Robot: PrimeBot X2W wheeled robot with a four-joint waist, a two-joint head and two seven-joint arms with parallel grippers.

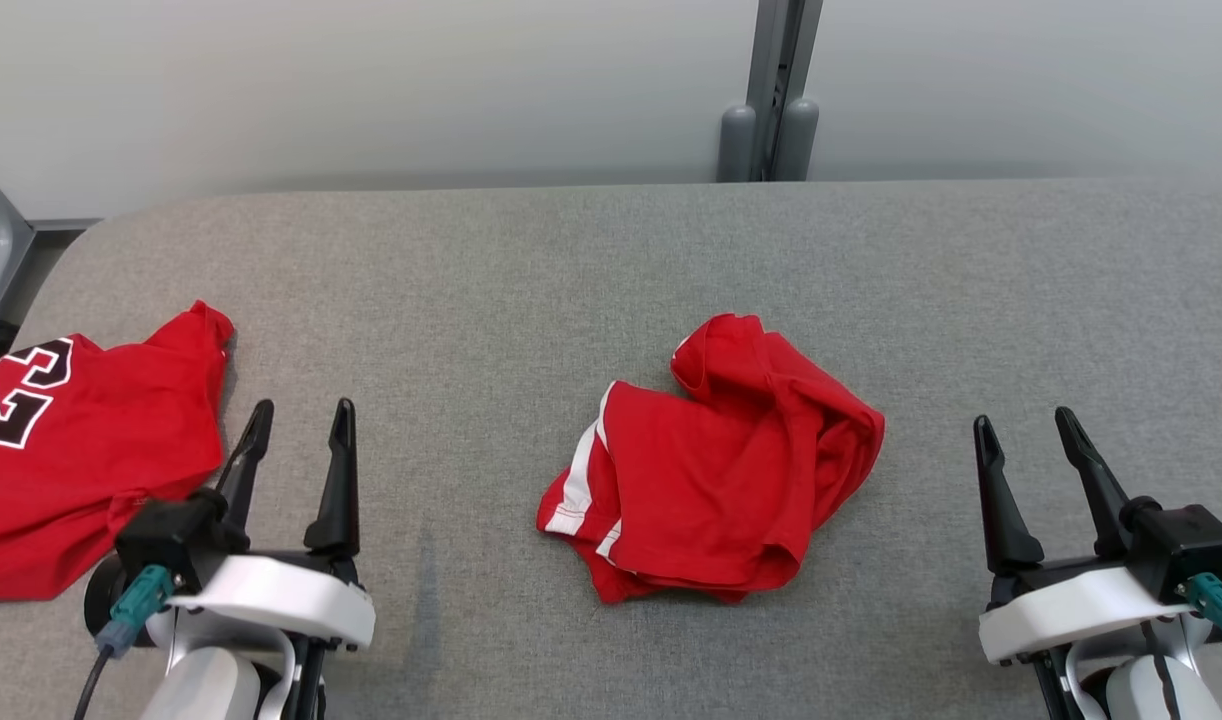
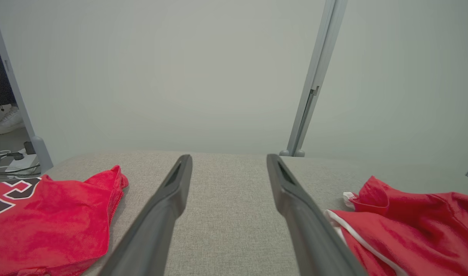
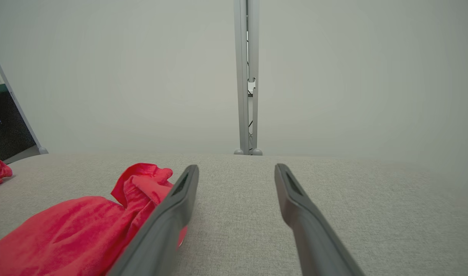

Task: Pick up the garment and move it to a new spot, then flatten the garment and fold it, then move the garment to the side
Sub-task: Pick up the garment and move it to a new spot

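The garment, a crumpled red piece with white side stripes, lies in a loose heap near the middle of the grey table, somewhat towards the robot's edge. Its long axis runs on a slant, from the white-striped hem at the near left up to a bunched, folded-over lobe at the far right. It sits between the two arms and touches neither. The right gripper hovers just beside the heap's right flank, fingers spread wide with nothing between them, so the cloth lies to its left and a little ahead; in the right wrist view the red folds run up behind its left finger. The left gripper, likewise spread and empty, stands farther off, with a wider strip of bare table between it and the striped hem. By that spacing the right arm looks the nearer for a first pinch, reaching inward. A second red jersey with black numerals lies flat at the far left, close beside the left gripper
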